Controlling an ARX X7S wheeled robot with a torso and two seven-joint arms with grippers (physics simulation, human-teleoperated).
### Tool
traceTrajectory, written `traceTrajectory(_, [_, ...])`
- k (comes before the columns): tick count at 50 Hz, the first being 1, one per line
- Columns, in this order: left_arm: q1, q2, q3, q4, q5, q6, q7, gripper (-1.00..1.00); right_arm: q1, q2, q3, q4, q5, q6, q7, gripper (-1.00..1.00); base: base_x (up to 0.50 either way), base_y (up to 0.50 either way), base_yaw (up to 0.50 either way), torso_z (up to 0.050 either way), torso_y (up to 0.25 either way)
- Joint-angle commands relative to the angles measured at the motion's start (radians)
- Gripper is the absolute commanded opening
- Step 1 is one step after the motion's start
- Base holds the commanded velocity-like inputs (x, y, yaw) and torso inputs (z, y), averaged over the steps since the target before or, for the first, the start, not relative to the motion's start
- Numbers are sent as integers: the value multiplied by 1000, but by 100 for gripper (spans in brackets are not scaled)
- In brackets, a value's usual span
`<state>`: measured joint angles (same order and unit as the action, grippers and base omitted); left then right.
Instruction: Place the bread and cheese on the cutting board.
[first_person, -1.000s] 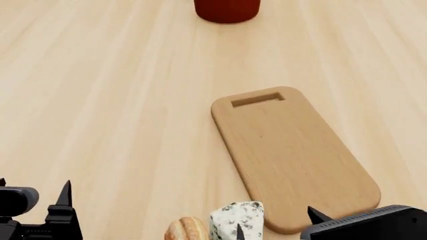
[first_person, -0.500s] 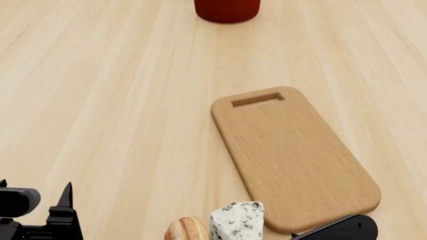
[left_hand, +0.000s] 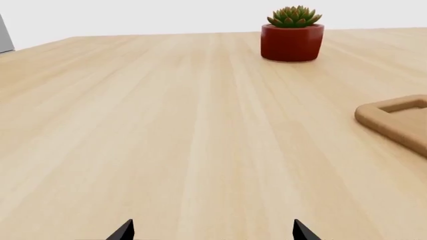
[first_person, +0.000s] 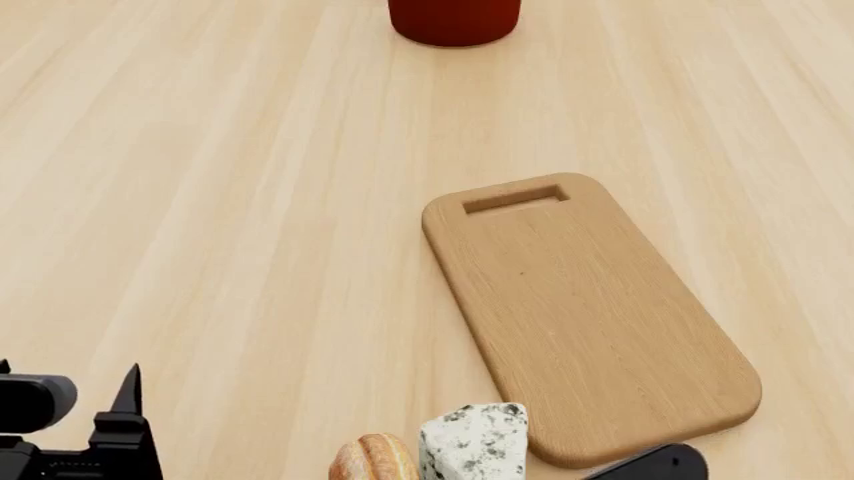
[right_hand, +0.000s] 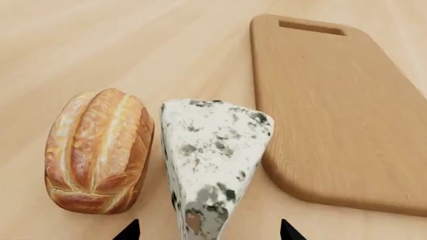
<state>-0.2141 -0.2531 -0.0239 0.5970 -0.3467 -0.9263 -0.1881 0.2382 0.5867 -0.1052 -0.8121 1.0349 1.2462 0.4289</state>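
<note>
The bread, a golden-brown roll, and the cheese, a white blue-veined wedge, lie side by side on the table at the near edge of the head view, left of the cutting board's near end. In the right wrist view the bread and the cheese lie close ahead, with the cutting board beside the cheese. My right gripper is open, its tips on either side of the cheese's narrow end. My left gripper is open and empty, far left of the bread. It also shows in the left wrist view.
A red pot with a green succulent stands at the far side of the table, and its base shows in the head view. The board's slot-handle end shows in the left wrist view. Only part of my right arm shows in the head view.
My right arm has drawn back towards the near edge of the head view, and its fingertips no longer show there. The bread, cheese, board and left gripper have not moved.
</note>
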Motion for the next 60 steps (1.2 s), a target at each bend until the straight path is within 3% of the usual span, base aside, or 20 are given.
traceTrajectory(1, [12, 4, -11, 15, -18, 25, 22, 100, -31, -1, -30, 31, -67, -56, -48, 100, 0, 0, 0, 0, 0])
traceTrajectory(17, [13, -2, -6, 3, -20, 35, 17, 100, -27, 4, -74, 57, -118, -104, -74, 100, 0, 0, 0, 0, 0])
traceTrajectory(18, [13, -2, -5, 4, -21, 35, 17, 100, -25, 7, -68, 40, -114, -97, -61, -100, 0, 0, 0, 0, 0])
traceTrajectory(41, [24, -8, 13, 12, -28, 37, 6, 100, 76, 27, 88, -100, 107, 20, 124, -100, 0, 0, 0, 0, 0])
traceTrajectory(53, [16, -12, 6, 3, -37, 39, 2, 100, 336, 21, 87, 106, 148, 67, 114, -100, 0, 0, 0, 0, 0])
traceTrajectory(60, [13, -15, 8, -15, -36, 54, 4, 100, 464, 28, -69, 343, -77, -82, -84, -100, 0, 0, 0, 0, 0])
